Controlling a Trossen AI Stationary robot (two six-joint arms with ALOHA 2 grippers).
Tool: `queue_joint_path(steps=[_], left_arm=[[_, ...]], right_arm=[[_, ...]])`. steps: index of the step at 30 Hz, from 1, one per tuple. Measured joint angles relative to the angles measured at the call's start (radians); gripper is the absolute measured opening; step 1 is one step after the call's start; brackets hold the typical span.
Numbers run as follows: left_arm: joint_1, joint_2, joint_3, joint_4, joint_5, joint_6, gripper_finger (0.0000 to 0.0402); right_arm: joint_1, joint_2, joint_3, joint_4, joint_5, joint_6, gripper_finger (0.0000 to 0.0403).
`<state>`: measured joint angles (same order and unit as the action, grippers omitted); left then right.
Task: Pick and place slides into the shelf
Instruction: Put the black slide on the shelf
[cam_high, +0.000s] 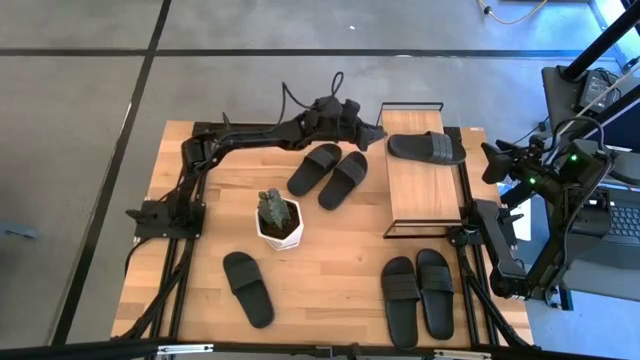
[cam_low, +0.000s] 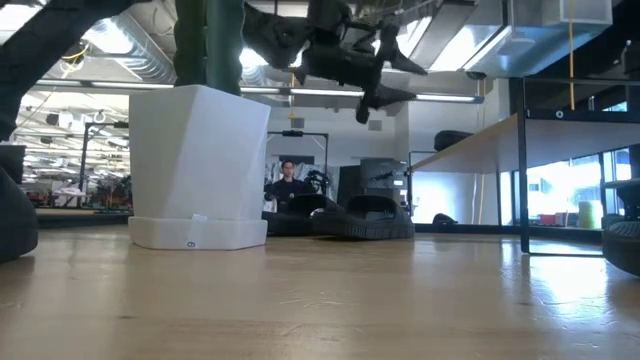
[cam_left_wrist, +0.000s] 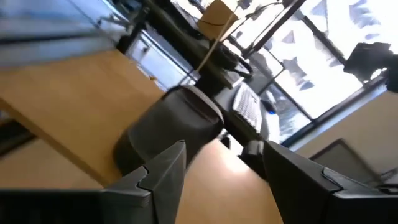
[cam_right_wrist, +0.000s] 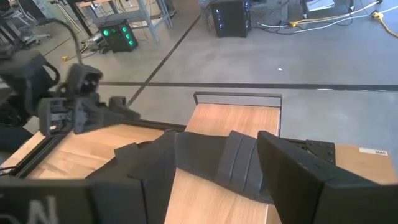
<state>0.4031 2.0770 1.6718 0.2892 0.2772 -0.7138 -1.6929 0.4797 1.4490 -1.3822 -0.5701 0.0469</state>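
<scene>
Where cactus pot stands, slides beside

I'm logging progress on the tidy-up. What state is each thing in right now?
Slide on the shelf: lying flat on the top board, released.
Shelf: upright, one slide on it.
Pair near the shelf: on the table, side by side.
Pair at the front right: on the table, untouched.
Single slide: on the table, front left.
Plant pot: upright.
Left end effector: open, beside the shelf.
Right end effector: open, empty.
</scene>
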Motion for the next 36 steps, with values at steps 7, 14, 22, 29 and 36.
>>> queue_joint_path(steps=[7,14,22,29,36], left_arm=[[0.01,0.089,0.0,0.133,0.067,-0.195,0.0193],[0.018,0.091,0.0,0.067,0.046,-0.193,0.0188],[0.008,0.091,0.0,0.042,0.002,-0.159,0.0188],[0.001,0.091,0.0,0.048,0.015,-0.14,0.0188],[0.003,0.091,0.0,0.041,0.032,-0.139,0.0188]], right_arm=[[0.0,0.0,0.0,0.0,0.0,-0.001,0.022],[0.0,0.0,0.0,0.0,0.0,-0.002,0.022],[0.0,0.0,0.0,0.0,0.0,0.0,0.022],[0.005,0.0,-0.01,0.002,-0.006,-0.019,0.022],[0.024,0.0,-0.086,0.075,-0.054,0.054,0.022]])
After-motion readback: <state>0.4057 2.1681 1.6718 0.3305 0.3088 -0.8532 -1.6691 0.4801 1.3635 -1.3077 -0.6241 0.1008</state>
